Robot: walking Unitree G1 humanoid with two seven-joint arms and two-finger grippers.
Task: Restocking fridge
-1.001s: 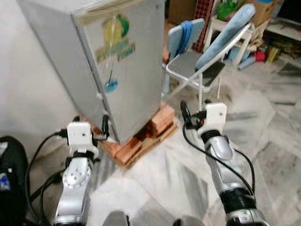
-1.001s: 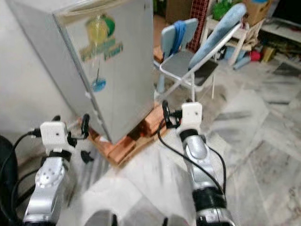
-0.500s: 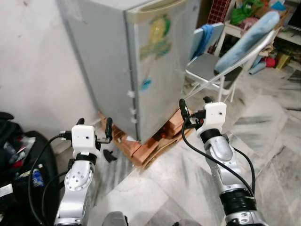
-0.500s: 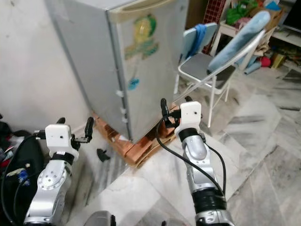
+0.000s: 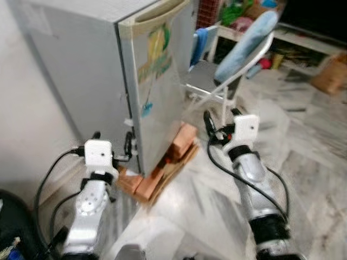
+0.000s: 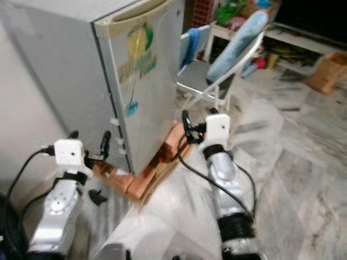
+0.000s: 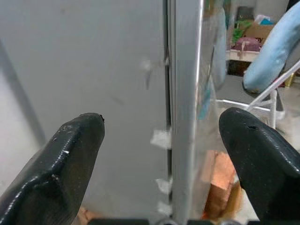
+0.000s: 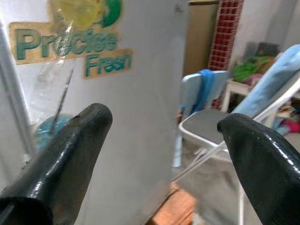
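- The small grey metal fridge, with a green and yellow sticker on its door, is standing with the door shut on a stack of orange bricks and a wooden pallet.
- The left gripper is hovering near the fridge's lower corner, facing the seam between door and side wall; its two black fingers are spread wide and holding nothing.
- The right gripper is hanging in front of the fridge door, also spread wide and empty.
- A white folding chair with a blue cushion is standing just beside the fridge, on the door side.
- I judge that the robot is standing close to the fridge; a shut door would fit both a stage before loading and one after closing.
- No goods for stocking are being carried, so I am not saying which move should follow.
- The head views are blurring, the inside of the fridge is hidden, and the dark shape at the far side from the chair is cut off.
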